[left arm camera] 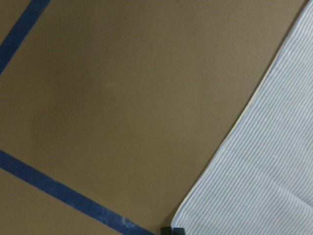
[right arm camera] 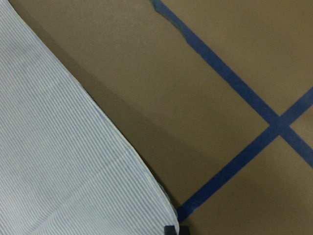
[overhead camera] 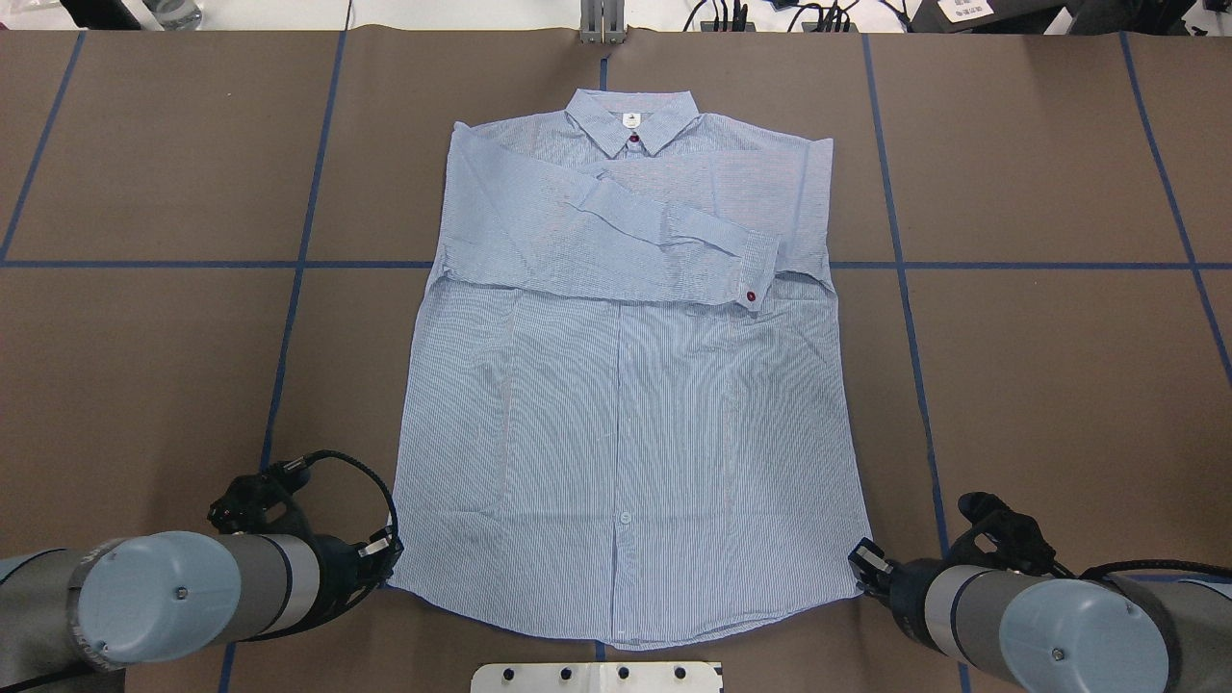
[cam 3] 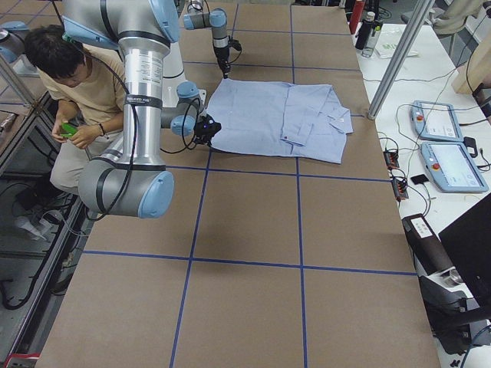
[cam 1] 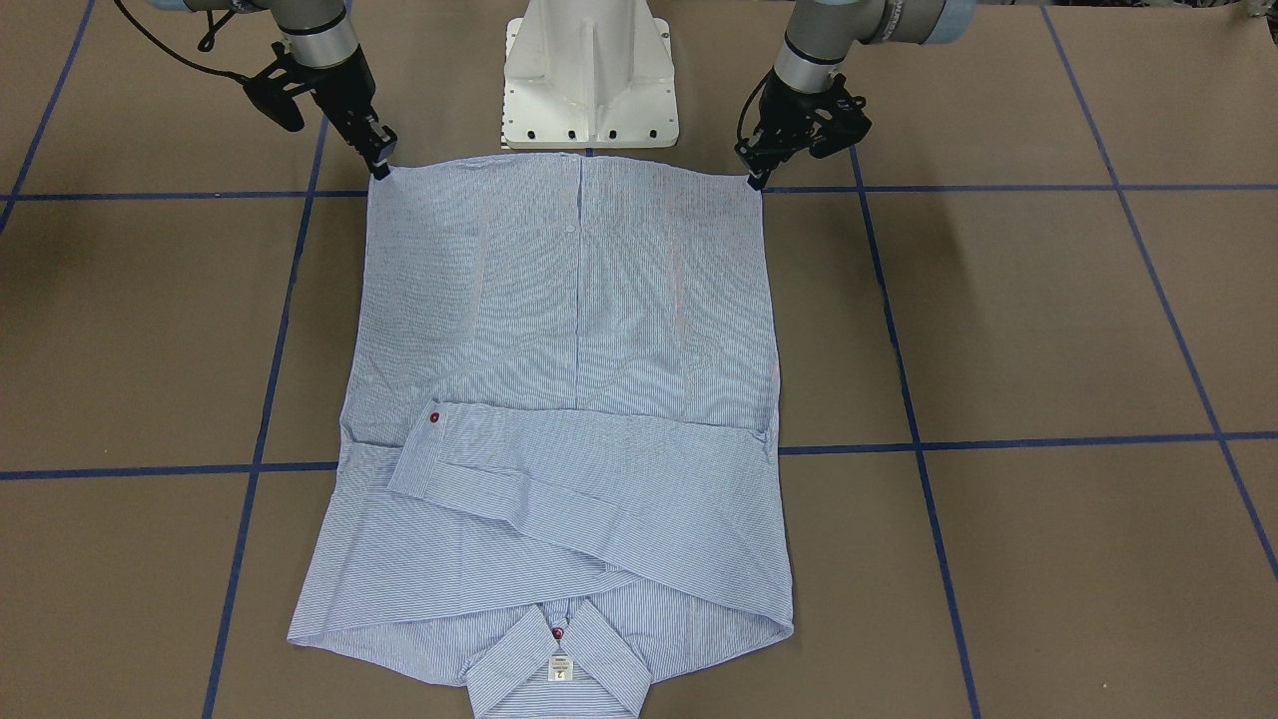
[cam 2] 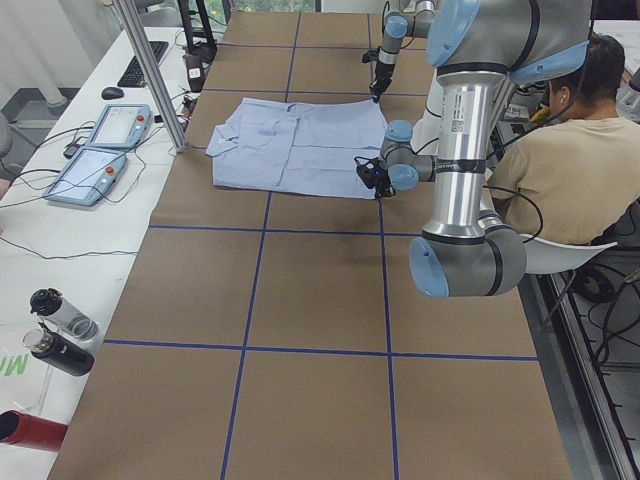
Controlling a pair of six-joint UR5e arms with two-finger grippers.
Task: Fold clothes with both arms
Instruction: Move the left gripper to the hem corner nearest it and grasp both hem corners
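The light blue-and-white striped shirt (cam 1: 574,330) lies flat on the brown table, collar far from the robot, hem toward its base. Both sleeves are folded across the chest (overhead camera: 664,231), and a dark red cuff button shows. My left gripper (cam 1: 757,180) is down at one hem corner (overhead camera: 397,577) with its fingers pinched together on the cloth. My right gripper (cam 1: 380,170) is shut the same way on the other hem corner (overhead camera: 857,577). Each wrist view shows that corner (left arm camera: 264,181) (right arm camera: 58,161) ending at a black fingertip. The cloth lies flat, not lifted.
The white pedestal base (cam 1: 589,80) stands just behind the hem. Blue tape lines (overhead camera: 289,318) grid the table. A seated person (cam 2: 560,150) is behind the robot. Two teach pendants (cam 2: 100,150) and bottles (cam 2: 60,330) lie on the side bench.
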